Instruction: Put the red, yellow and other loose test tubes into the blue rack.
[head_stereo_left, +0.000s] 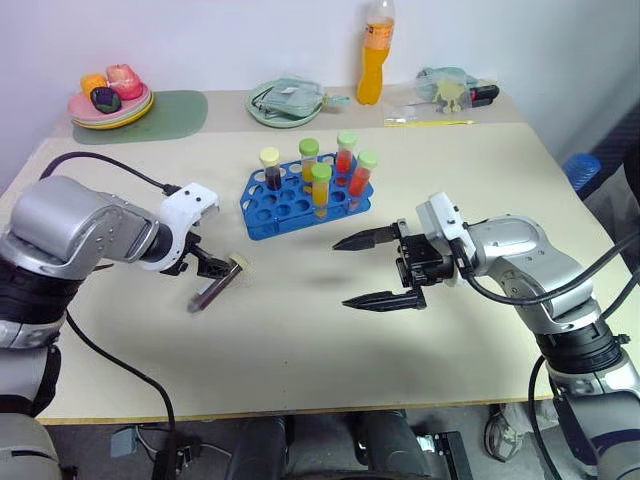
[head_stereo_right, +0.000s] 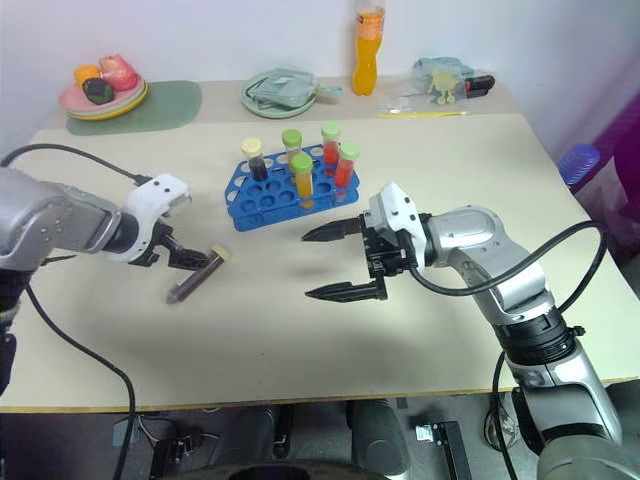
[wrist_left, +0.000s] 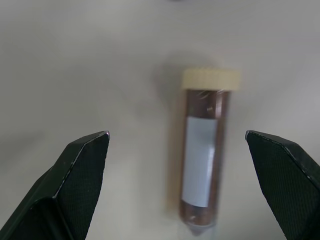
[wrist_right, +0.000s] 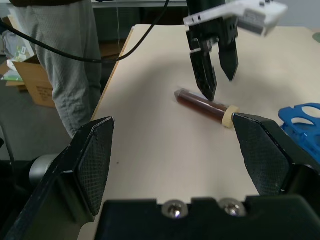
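Blue rack (head_stereo_left: 305, 198) sits mid-table, slightly far of centre, holding five capped tubes (head_stereo_left: 322, 184): one cream-capped with dark fill at its left end, the rest green-capped with orange, yellow or red fill. Near-side holes in the left part of the rack are vacant. One loose tube (head_stereo_left: 215, 288) lies flat on the table (head_stereo_left: 300, 340) to the near-left of the rack, well apart from it: brown fill, cream cap, blank white label patch (wrist_left: 199, 160), no readable writing on it. Left gripper (head_stereo_left: 213, 266) hangs right over that tube, fingers spread wide with the tube between them, tips not closed on it; holding nothing. Right gripper (head_stereo_left: 368, 268) is in mid-air to the near-right of the rack, pointing left, jaws wide apart, empty. Far edge of the table: orange drink bottle (head_stereo_left: 374, 50), label too small to read, a plate of toy food (head_stereo_left: 110, 98) on a green mat at far left, a green dish (head_stereo_left: 285, 102) near centre. A person in grey trousers (wrist_right: 70, 65) stands beside the table's near edge.
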